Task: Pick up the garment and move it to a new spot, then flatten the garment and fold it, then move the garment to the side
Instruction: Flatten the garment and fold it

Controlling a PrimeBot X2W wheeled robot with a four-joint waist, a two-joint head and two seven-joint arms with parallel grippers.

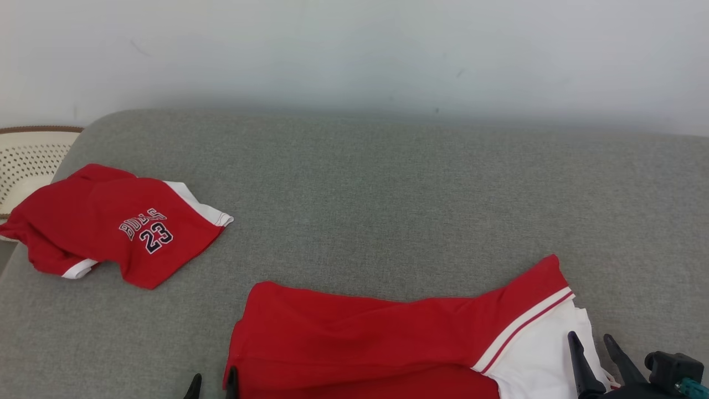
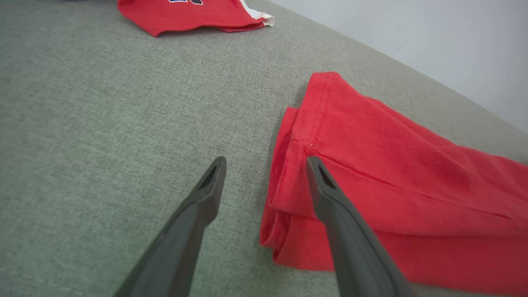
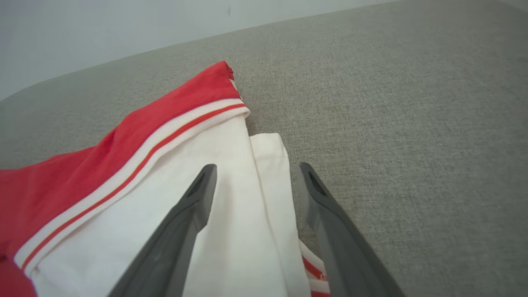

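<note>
Folded red-and-white garment [image 1: 360,332] lies on the grey cushion [image 1: 388,183] before me. My left gripper [image 2: 266,165] straddles its red end and my right gripper [image 3: 258,170] its white end, both spread wide, holding nothing. My head view adds a red jersey [image 1: 111,221] reading "BULLS 23" and a basket [image 1: 27,160].

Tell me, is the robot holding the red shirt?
No, nothing is held. The left hand and right hand are open at opposite ends of the shirt.

Soft, even, bright light; faint shadows, no glare; wrist views bend at the edges.
</note>
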